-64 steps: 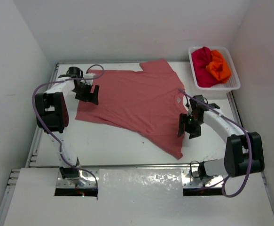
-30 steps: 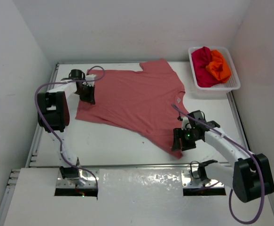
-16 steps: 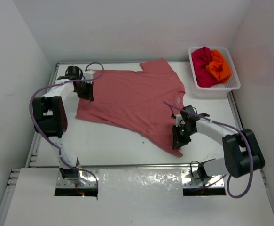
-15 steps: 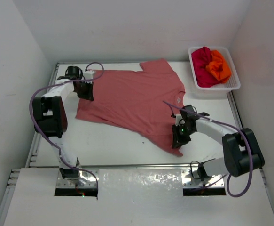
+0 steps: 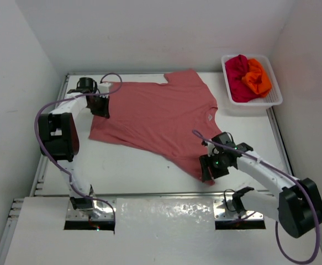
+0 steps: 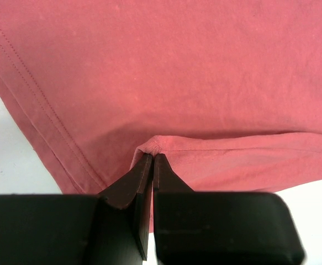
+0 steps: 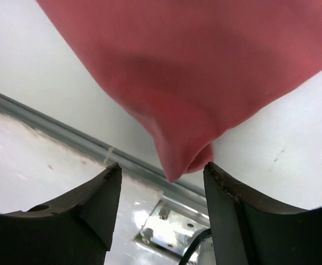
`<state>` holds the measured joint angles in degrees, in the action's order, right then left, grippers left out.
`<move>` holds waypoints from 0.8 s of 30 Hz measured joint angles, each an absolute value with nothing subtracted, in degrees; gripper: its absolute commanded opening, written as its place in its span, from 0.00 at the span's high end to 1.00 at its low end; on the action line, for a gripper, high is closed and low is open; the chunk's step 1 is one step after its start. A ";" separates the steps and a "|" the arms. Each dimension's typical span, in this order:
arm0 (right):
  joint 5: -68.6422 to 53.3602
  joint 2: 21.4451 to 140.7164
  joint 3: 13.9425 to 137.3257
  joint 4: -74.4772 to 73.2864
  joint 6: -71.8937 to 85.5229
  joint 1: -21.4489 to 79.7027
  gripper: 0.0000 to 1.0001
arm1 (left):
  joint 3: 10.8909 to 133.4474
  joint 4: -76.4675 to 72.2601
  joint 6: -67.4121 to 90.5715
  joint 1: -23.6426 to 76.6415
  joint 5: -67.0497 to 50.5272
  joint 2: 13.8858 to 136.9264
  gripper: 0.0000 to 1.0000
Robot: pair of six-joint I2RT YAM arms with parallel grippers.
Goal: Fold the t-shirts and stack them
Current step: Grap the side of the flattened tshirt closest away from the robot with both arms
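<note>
T-shirt of dusty salmon-pink cloth (image 5: 161,118) lies spread left of the white plastic mesh basket (image 5: 274,100); left tool (image 6: 152,160) clamps its edge farthest from the basket, right tool (image 7: 161,168) gapes around a nearer corner.

We see a robotics lab test cell: plain white walls (image 5: 149,33) box in a white tabletop (image 5: 127,165), with a cabled left arm (image 5: 58,132) and right arm (image 5: 263,172) bolted at its near edge.

White worktop (image 5: 122,165): salmon-pink t-shirt (image 5: 161,116) spread across centre; white mesh basket (image 5: 260,104) at far-right corner.
</note>
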<state>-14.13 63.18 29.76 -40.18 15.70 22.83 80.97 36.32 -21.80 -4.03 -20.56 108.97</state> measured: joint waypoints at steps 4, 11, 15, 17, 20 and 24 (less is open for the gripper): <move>-12.97 67.44 28.29 -40.32 16.45 25.39 0.44 | 81.01 36.38 -21.89 -4.03 -20.34 108.97 1.00; -9.54 72.40 28.32 -37.10 17.56 26.24 0.87 | 81.01 36.56 -22.04 -4.03 -19.90 108.97 1.00; -10.13 74.04 30.26 -36.16 18.24 26.41 1.00 | 81.01 36.69 -22.24 -4.03 -19.33 108.97 1.00; -11.64 75.92 34.11 -37.01 18.24 26.28 1.00 | 81.10 36.73 -22.26 -4.03 -19.05 108.97 1.00; -16.21 80.20 42.30 -35.83 19.51 24.14 1.00 | 81.84 36.95 -22.28 -4.03 -18.70 108.99 1.00; -25.61 89.97 51.83 -32.84 25.17 15.75 1.00 | 84.58 37.52 -22.44 -4.03 -18.37 109.06 1.00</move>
